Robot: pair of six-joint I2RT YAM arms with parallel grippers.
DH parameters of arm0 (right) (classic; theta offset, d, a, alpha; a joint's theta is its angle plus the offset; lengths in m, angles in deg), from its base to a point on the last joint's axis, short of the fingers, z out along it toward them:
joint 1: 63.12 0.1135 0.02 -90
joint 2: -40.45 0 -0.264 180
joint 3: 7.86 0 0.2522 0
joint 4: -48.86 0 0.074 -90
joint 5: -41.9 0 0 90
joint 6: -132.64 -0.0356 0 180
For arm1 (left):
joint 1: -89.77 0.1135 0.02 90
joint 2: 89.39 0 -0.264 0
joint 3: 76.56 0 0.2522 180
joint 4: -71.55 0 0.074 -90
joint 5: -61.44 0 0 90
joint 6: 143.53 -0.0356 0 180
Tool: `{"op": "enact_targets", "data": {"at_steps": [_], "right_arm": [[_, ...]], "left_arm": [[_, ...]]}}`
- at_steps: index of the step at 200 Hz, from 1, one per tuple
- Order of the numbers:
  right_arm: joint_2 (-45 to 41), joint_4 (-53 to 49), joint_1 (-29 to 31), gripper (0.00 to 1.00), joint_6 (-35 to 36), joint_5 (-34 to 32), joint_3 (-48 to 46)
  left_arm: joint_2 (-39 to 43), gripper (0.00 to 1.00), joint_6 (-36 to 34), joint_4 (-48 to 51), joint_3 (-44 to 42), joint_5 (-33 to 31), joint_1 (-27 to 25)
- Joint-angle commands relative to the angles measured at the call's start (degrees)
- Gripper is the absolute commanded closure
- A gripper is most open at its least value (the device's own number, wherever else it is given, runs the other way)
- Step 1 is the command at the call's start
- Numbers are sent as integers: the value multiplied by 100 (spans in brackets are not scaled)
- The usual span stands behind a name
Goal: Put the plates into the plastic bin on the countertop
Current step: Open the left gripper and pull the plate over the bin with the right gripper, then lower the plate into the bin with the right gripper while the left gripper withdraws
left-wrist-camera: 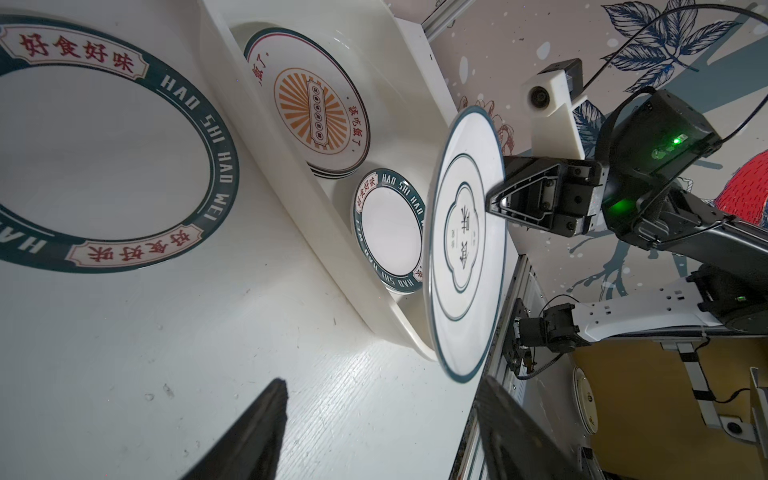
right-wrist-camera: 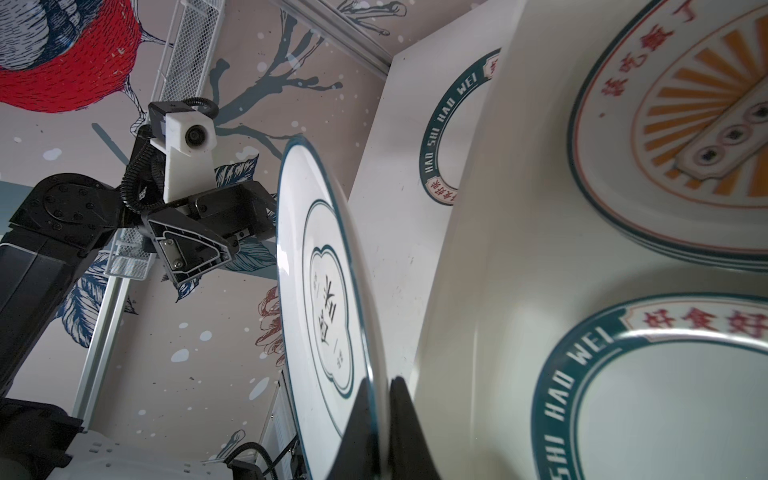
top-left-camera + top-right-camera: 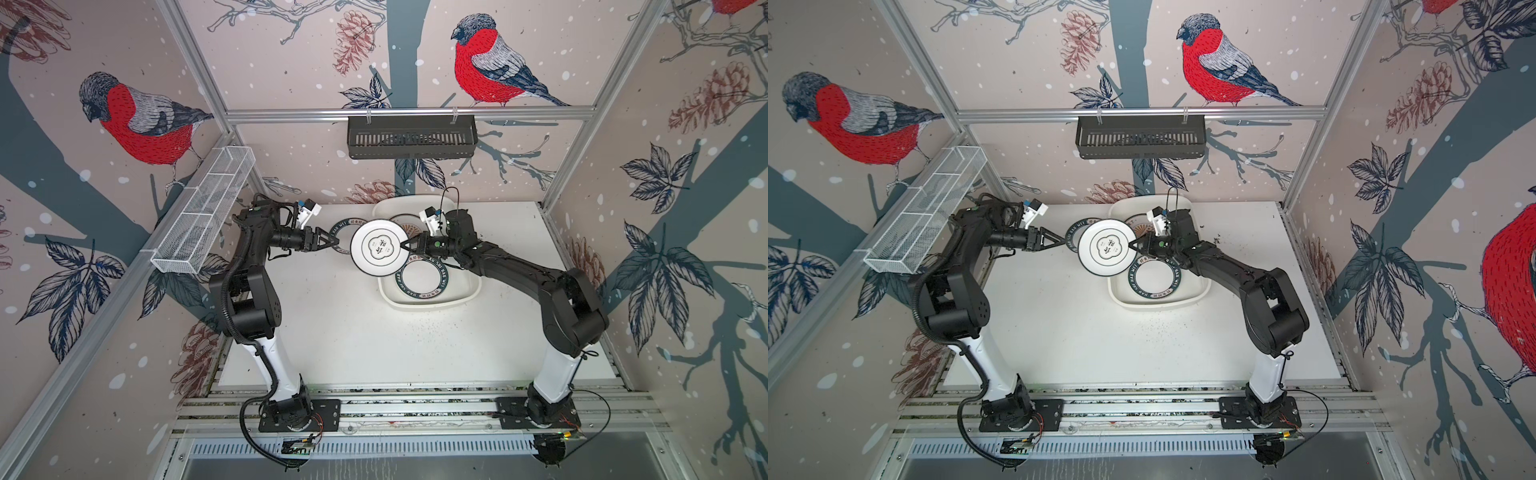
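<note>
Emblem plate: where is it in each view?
In a top view: emblem plate mid-frame, overlapping the bin's left rim.
In a top view: same spot.
Left wrist: nearly edge-on, beside the bin.
Right wrist: rim pinched between the right arm's fingers.
Shared landmark: the bin.

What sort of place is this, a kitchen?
Likely a robot test booth, not a home: aluminium frame rails carry bird wallpaper, and a left arm and right arm are bolted beside a white countertop.

Plates [image 3: 420, 279] in bin [image 3: 424, 306], another plate [image 3: 348, 223] left outside
</note>
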Motion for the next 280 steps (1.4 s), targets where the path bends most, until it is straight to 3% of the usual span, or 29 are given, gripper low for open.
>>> {"op": "enact_targets", "data": {"at_steps": [1,84,108,150,187,280], "right_arm": [[-309,-112,-236,98,284,150,-252],[-974,-1047,-1422,98,1181,150,-954],[-905,-1283,-1528,98,1434,142,-950],[-745,-1496,-1557,98,1711,7,-946],[-613,-1828,-1544,98,1919,-243,-837],[-338,-2293,-1388,98,2087,-540,-432]], "left_arm": [[179,29,765,-664,-153,-285,-12],[878,27,1706,-1654,-456,-1302,-444],[1073,25,1811,-1755,-519,-1323,-590],[1491,24,1575,-1788,-436,-2106,-1054],[1911,19,1618,-1963,-399,-2045,-1225],[2381,17,1814,-2306,-299,-1975,-1504]]}}
